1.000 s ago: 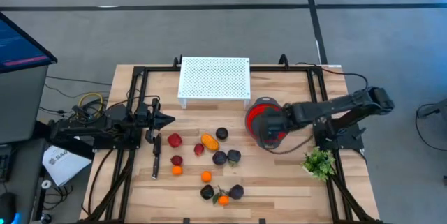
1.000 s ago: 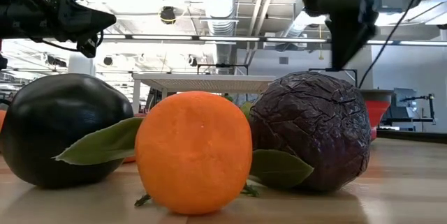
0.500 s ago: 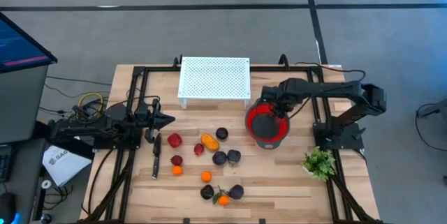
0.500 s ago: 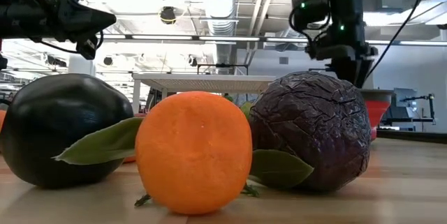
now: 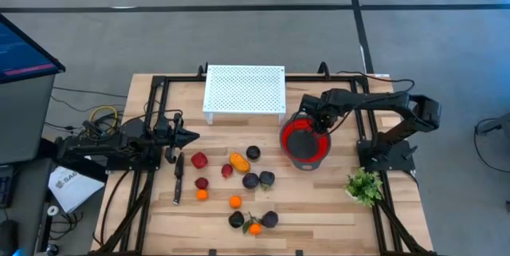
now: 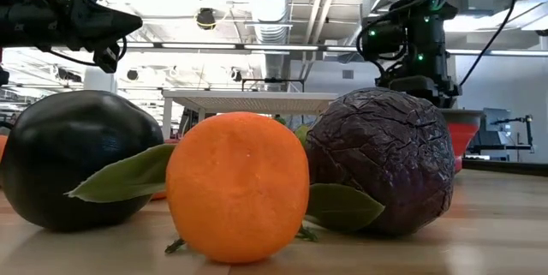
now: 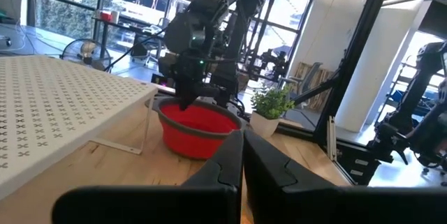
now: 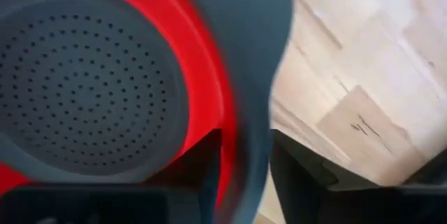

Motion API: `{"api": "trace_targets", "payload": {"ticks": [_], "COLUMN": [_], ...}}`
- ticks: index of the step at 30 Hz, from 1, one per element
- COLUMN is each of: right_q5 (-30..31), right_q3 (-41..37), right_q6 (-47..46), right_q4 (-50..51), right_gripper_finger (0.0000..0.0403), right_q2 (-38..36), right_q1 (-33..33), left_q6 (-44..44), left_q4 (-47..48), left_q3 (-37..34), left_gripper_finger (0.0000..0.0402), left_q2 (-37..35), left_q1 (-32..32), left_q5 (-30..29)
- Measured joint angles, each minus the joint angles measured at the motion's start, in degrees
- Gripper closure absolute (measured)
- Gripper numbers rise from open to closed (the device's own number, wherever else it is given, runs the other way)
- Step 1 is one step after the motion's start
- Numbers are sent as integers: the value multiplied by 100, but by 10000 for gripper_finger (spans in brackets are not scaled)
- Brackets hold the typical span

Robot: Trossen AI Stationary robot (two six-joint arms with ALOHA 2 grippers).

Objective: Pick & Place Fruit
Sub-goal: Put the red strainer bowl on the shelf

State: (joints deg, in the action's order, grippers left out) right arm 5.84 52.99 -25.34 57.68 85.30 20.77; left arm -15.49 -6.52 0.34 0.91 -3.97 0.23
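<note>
Several toy fruits lie on the table's middle: red ones point(image 5: 198, 160), dark ones point(image 5: 250, 180), small orange balls point(image 5: 235, 201) and an oblong orange-yellow piece point(image 5: 238, 161). In the low view a black fruit point(image 6: 77, 159), an orange ball point(image 6: 237, 185) and a purple fruit point(image 6: 381, 159) stand close by. The red bowl point(image 5: 304, 140) with a grey rim stands to their right. My right gripper point(image 5: 319, 122) points down at the bowl's far rim. My left gripper point(image 5: 194, 136) hangs shut and level at the table's left, touching nothing. My right gripper stands astride the bowl's grey rim point(image 8: 246, 123) at its far side, one finger point(image 8: 204, 160) inside the bowl and one point(image 8: 302, 168) outside. The fingers come from above, pointing down, and the rim fills the gap between them. The bowl sits on the table.
A white perforated rack point(image 5: 244, 90) stands at the table's far middle. A green leafy sprig point(image 5: 364, 186) lies near the right edge, a slim dark tool point(image 5: 177, 180) left of the fruit. Black frame rails point(image 5: 151, 112) run along both sides.
My right arm has swung from lying across the bowl to standing over the bowl's far rim, and the gripper has come down onto that rim. The bowl and the fruits have kept their places.
</note>
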Motion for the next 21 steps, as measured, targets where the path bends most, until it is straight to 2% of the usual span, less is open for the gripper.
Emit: {"api": "trace_targets", "payload": {"ticks": [6, 14, 17, 21], "right_q5": [-95, -1370, -1726, -1815], "right_q3": [11, -26, 17, 201], "right_q6": [-41, -310, -637, -974], "right_q4": [133, 615, 511, -244], "right_gripper_finger": [382, 376, 392, 383], "right_q2": [-98, -736, -1025, -1269], "right_q1": [-218, -1023, -1453, -2039], "left_q6": [-1, -2, -1, -2], "left_q4": [-1, -2, -2, -9], "left_q3": [2, 1, 2, 2], "left_gripper_finger": [395, 395, 395, 395], "left_q2": [0, 0, 1, 0], "left_q1": [0, 0, 0, 0], "left_q5": [-2, -1, 0, -2]}}
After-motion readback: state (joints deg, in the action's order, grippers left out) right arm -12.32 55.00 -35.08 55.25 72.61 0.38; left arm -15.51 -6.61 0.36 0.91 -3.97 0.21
